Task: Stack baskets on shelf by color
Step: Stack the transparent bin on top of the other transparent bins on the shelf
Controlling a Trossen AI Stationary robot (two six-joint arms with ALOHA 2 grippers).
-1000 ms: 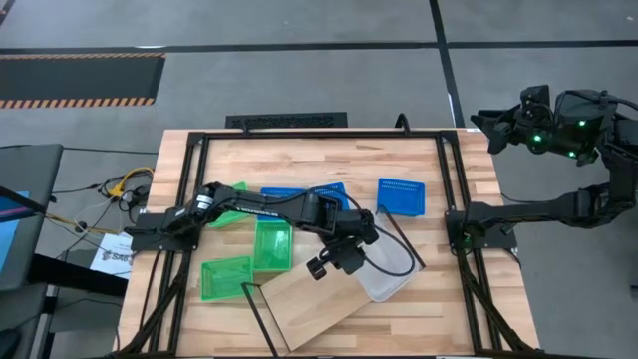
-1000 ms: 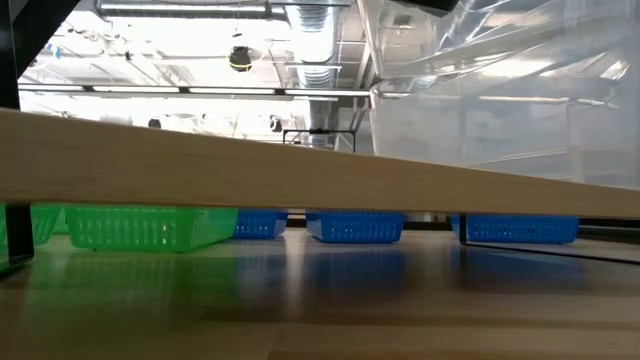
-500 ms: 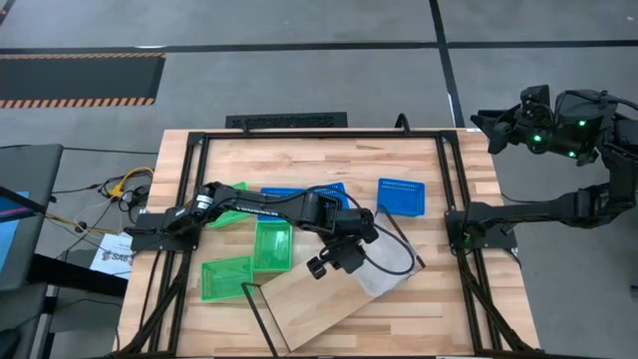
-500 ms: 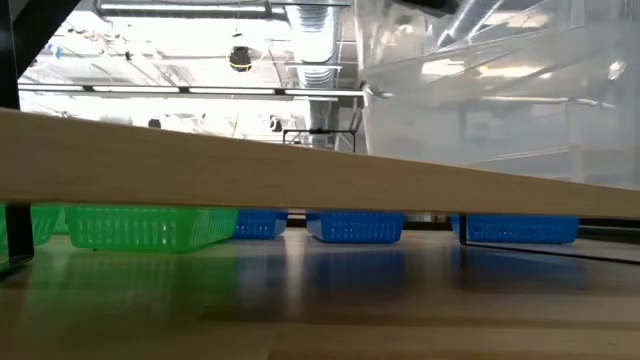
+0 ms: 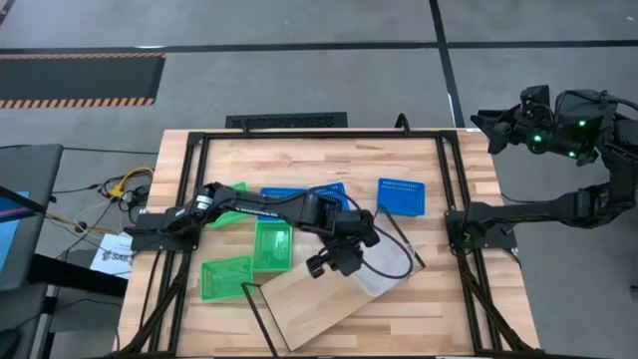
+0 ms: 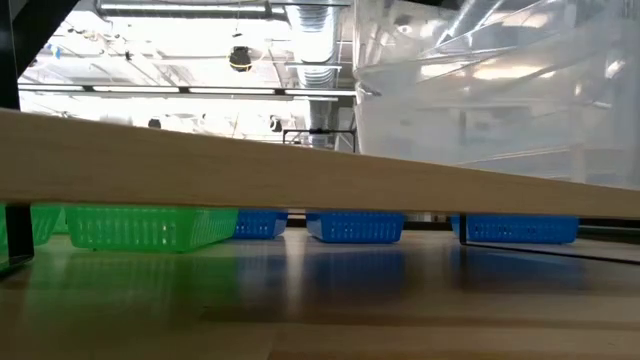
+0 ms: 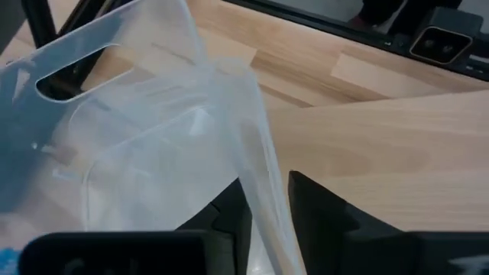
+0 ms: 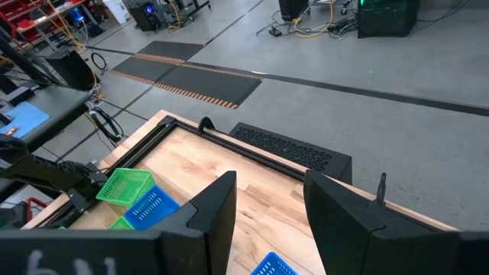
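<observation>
One clear basket [image 5: 384,271] sits on the shelf's [image 5: 319,299] right end, its wall between the left gripper's [image 5: 344,261] narrowly parted jaws, while the far-off right gripper [image 8: 267,210] hangs open.

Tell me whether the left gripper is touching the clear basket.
Cannot tell. In the left wrist view the clear basket's wall runs between the left gripper's fingers, but neither contact nor gap shows plainly.
</observation>
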